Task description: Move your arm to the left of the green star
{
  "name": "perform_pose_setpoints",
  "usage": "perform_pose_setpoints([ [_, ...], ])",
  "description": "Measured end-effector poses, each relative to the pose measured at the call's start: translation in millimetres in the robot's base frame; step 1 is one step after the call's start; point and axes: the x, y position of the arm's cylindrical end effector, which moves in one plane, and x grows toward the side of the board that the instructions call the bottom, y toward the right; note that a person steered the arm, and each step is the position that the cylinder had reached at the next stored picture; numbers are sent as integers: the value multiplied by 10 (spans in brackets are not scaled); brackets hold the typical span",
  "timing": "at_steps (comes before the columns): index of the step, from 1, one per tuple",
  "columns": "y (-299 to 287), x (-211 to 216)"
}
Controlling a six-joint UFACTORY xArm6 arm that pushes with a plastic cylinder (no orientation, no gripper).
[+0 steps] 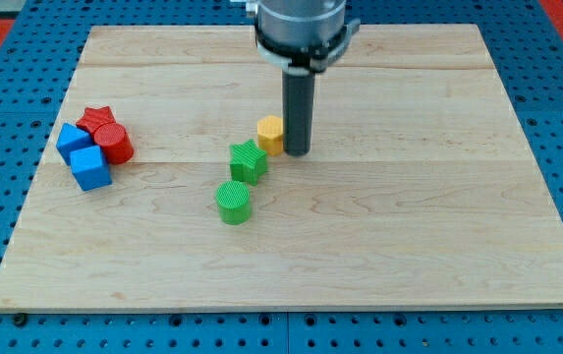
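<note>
There are no fingers here, only my tip (pixel 297 152), touching the yellow block (pixel 270 134). If you go straight left, you may bump it and the green star (pixel 249 161).

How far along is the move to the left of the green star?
Done: nothing that shows, since my tip stands at the view's right of the yellow block, up and to the right of the green star. In hand: the tip is close to the star but on the wrong side. Left: go round the yellow block and star, clear of the green cylinder, to the star's left.
</note>
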Motion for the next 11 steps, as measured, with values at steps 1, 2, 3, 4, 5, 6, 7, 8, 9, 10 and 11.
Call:
perform_pose_setpoints([
  [1,-206,-162],
  [2,-186,345],
  [3,-634,155],
  [4,-655,-351],
  [5,-548,-685],
  [6,-428,-1041],
  [7,-409,-854],
  [8,-629,-742],
  [9,-694,-742],
  [10,-727,-742],
  [11,-745,-742],
])
